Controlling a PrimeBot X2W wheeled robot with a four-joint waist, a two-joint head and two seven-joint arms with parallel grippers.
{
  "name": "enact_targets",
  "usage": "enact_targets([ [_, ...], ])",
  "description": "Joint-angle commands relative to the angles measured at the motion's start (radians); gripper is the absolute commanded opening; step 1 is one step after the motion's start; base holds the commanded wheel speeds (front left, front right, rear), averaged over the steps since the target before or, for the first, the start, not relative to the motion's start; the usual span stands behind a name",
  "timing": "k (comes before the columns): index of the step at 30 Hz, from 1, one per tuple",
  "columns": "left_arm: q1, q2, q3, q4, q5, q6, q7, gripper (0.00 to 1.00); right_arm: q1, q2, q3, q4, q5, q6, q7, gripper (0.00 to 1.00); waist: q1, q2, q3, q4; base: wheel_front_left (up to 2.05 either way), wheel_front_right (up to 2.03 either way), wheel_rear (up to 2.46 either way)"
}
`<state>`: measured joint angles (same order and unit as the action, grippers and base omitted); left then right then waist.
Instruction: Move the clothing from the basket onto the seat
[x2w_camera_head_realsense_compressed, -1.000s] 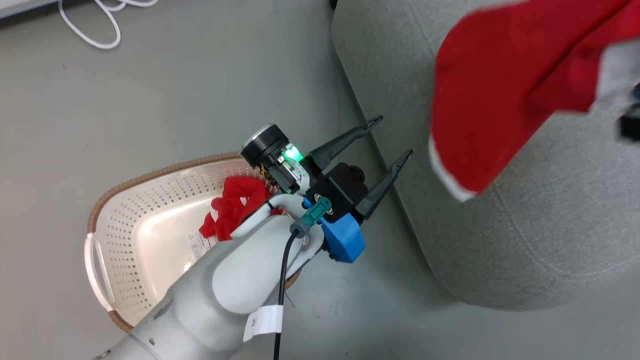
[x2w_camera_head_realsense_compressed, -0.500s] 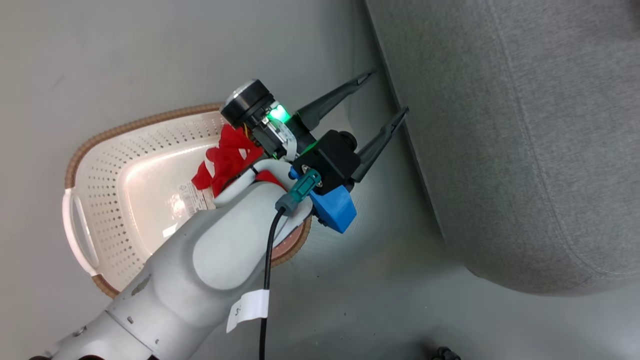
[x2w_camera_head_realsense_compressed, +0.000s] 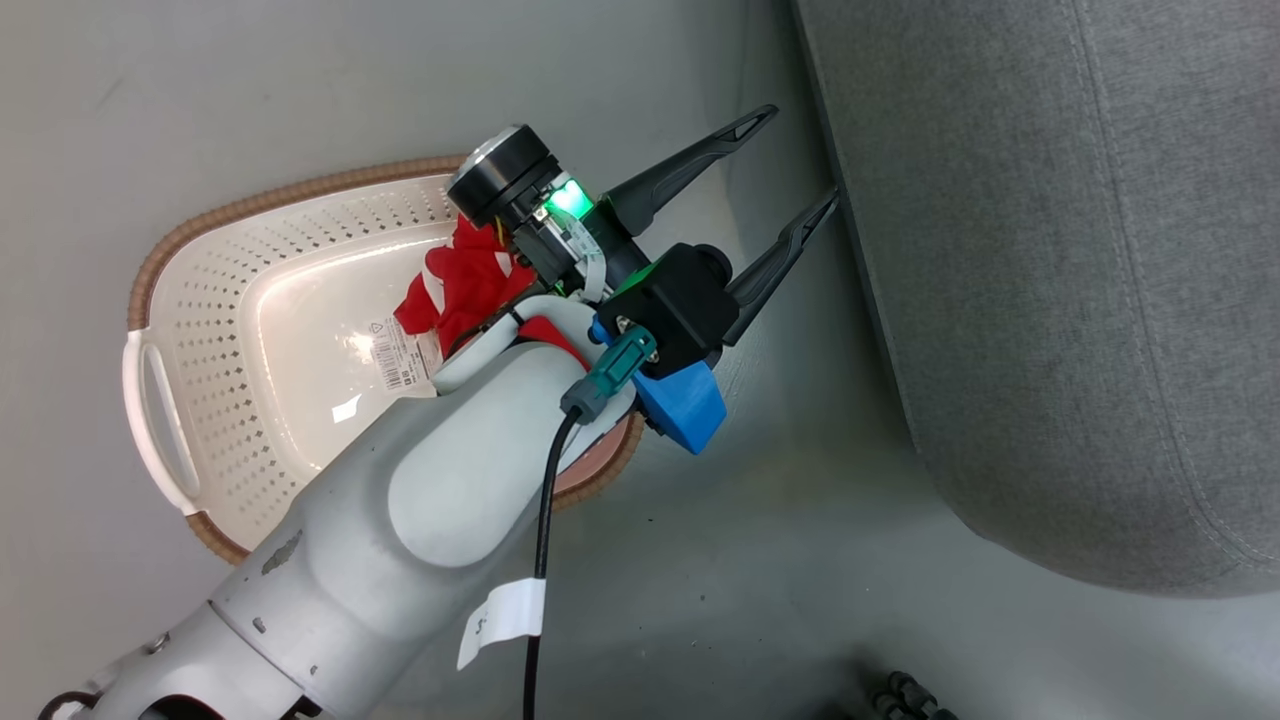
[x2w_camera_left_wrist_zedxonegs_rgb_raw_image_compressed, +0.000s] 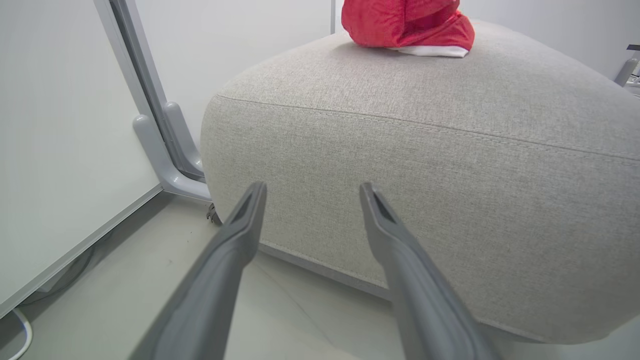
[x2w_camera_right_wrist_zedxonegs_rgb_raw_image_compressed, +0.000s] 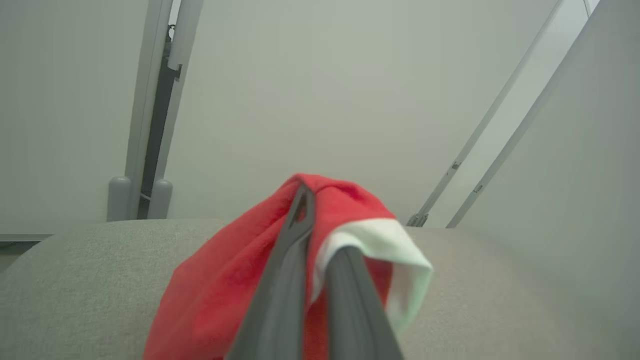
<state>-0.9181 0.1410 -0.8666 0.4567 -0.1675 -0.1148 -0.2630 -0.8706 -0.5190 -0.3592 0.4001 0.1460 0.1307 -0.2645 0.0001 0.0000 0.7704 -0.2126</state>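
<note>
Now | head: garment (x2w_camera_head_realsense_compressed: 462, 285) in basket (x2w_camera_head_realsense_compressed: 215, 400) | right wrist: claw (x2w_camera_right_wrist_zedxonegs_rgb_raw_image_compressed: 320, 230) clamping second garment (x2w_camera_right_wrist_zedxonegs_rgb_raw_image_compressed: 220, 290)

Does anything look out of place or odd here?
Nothing spilled or damaged. One red garment lies crumpled in the basket; the other garment rests on the seat, pinched by the right gripper, jaws shut.

Cream perforated basket (x2w_camera_head_realsense_compressed: 230, 300) with brown rim sat on the floor (x2w_camera_head_realsense_compressed: 250, 90), left-centre of head view. A crumpled red garment (x2w_camera_head_realsense_compressed: 460, 285) with white patches lay inside near its right end, partly hidden. Grey woven seat (x2w_camera_head_realsense_compressed: 1050, 300) took the upper right. A second red garment (x2w_camera_left_wrist_zedxonegs_rgb_raw_image_compressed: 407, 22), white-trimmed, sat bunched on the seat top, upper centre of left wrist view.
</note>
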Motion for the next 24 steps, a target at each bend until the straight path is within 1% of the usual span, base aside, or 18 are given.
enact_targets([
  [1, -0.014, -0.001, -0.002, -0.003, 0.000, 0.002, -0.003, 1.00, 0.020, 0.010, 0.007, 0.014, -0.012, 0.000, 0.000, 0.00, -0.0001, 0.0000, 0.005, 0.005, 0.00, 0.00, 0.00],
  [6, -0.023, -0.002, -0.001, -0.005, -0.001, 0.001, -0.003, 1.00, 0.037, 0.045, 0.026, 0.100, -0.012, 0.000, 0.000, 0.00, -0.0001, 0.0000, 0.016, 0.018, 0.00, 0.00, 0.00],
  [8, -0.025, -0.002, 0.000, -0.006, -0.001, 0.001, -0.003, 1.00, 0.047, 0.058, 0.049, 0.140, -0.014, 0.000, 0.000, 0.00, -0.0001, 0.0000, 0.017, 0.021, 0.00, 0.00, 0.00],
  [11, -0.024, -0.002, 0.001, -0.007, -0.001, 0.004, -0.003, 1.00, 0.050, 0.064, 0.053, 0.175, -0.006, 0.000, 0.000, 0.00, -0.0001, 0.0000, 0.017, 0.022, 0.00, 0.00, 0.00],
  [13, -0.022, -0.002, 0.001, -0.008, -0.001, 0.004, -0.003, 1.00, 0.059, 0.072, 0.039, 0.175, -0.003, 0.000, 0.000, 0.00, -0.0001, 0.0000, 0.011, 0.022, 0.00, 0.00, 0.00],
  [14, -0.020, -0.002, 0.002, -0.010, -0.001, 0.006, -0.003, 1.00, 0.065, 0.074, 0.031, 0.170, -0.003, 0.000, 0.000, 0.33, -0.0001, 0.0000, 0.007, 0.021, 0.00, 0.00, 0.00],
  [15, -0.016, 0.000, 0.004, -0.010, -0.001, 0.007, -0.003, 1.00, 0.071, 0.077, 0.023, 0.164, -0.003, 0.000, 0.000, 0.88, -0.0001, 0.0000, 0.001, 0.020, 0.00, 0.00, 0.00],
  [16, -0.012, 0.000, 0.005, -0.011, -0.003, 0.008, -0.003, 1.00, 0.081, 0.083, 0.014, 0.154, -0.006, 0.000, 0.000, 1.00, -0.0001, 0.0000, -0.007, 0.019, 0.00, 0.00, 0.00],
  [19, 0.005, -0.004, 0.009, -0.012, -0.008, 0.011, -0.003, 1.00, 0.116, 0.091, -0.004, 0.128, -0.013, 0.000, 0.000, 1.00, -0.0001, 0.0000, -0.034, 0.014, 0.00, 0.00, 0.00],
  [24, 0.038, -0.013, 0.019, -0.020, -0.018, 0.012, -0.003, 1.00, 0.218, 0.130, -0.043, 0.047, -0.023, 0.000, 0.000, 1.00, -0.0001, 0.0000, -0.103, 0.009, 0.00, 0.00, 0.00],
])
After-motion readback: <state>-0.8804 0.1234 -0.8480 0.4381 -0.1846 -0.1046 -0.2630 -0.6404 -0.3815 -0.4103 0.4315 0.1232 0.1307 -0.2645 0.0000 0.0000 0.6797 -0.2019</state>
